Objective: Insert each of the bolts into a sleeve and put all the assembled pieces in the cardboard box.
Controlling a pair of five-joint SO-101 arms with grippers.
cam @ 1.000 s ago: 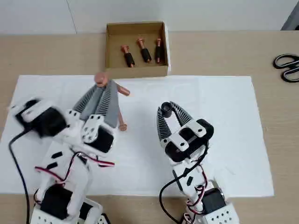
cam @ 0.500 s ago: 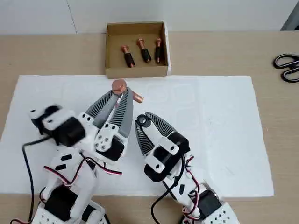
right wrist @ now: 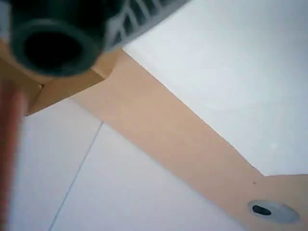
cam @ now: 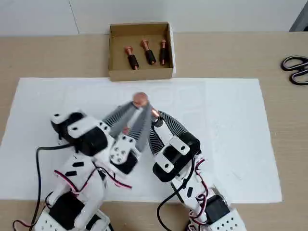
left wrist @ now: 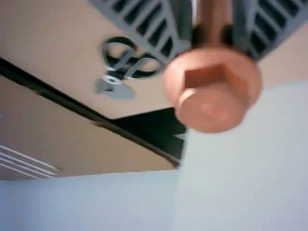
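Note:
My left gripper is shut on a copper bolt, whose hex head sticks out past the grey fingers. My right gripper is shut on a black sleeve; its open bore faces outward. The two grippers meet tip to tip over the middle of the white sheet, with the sleeve just beside and below the bolt head. A copper shaft shows close to the sleeve. Another copper bit peeks out under the left fingers. The cardboard box at the back holds three assembled pieces.
Scissors lie on the bare table at the far right, also seen beyond the bolt as scissors. The white sheet has free room on its left and right parts. Wires trail from both arm bases at the front edge.
The left gripper has carried the bolt rightward and nearer. The right gripper has swung left with the sleeve, so the two tips have come together.

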